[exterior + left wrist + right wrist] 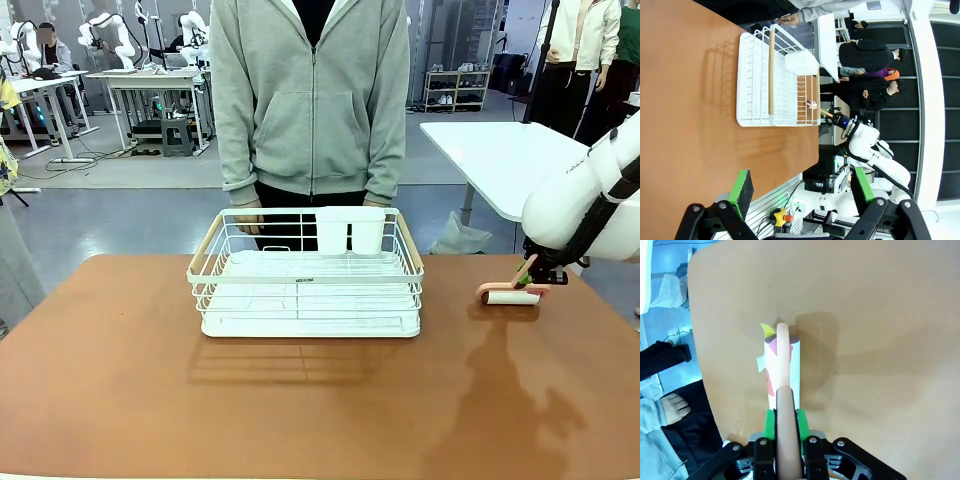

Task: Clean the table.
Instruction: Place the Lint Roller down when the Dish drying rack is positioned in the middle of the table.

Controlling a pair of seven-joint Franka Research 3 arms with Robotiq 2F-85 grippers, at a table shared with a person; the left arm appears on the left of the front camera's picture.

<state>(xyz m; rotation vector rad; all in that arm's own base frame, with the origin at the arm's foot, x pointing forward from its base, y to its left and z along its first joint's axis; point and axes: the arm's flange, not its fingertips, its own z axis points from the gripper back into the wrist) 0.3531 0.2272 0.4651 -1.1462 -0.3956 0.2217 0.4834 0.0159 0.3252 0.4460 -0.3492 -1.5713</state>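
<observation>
The table [300,400] has a reddish-brown top. At its right side lies a lint roller [510,295] with a pink handle and a white roll resting on the wood. My right gripper [535,270] holds its handle. In the right wrist view the green pads [770,422] press both sides of the pink handle, and the lint roller [782,365] carries yellow, red and white scraps. My left gripper [802,190] hovers open over the table [680,125] near its front edge, with nothing between its fingers.
A white wire rack [305,280] with wooden handles and a white cup insert stands mid-table towards the far edge. A person in a grey hoodie [310,100] stands right behind it, hands near its rim. A white-topped table [500,150] is at the back right.
</observation>
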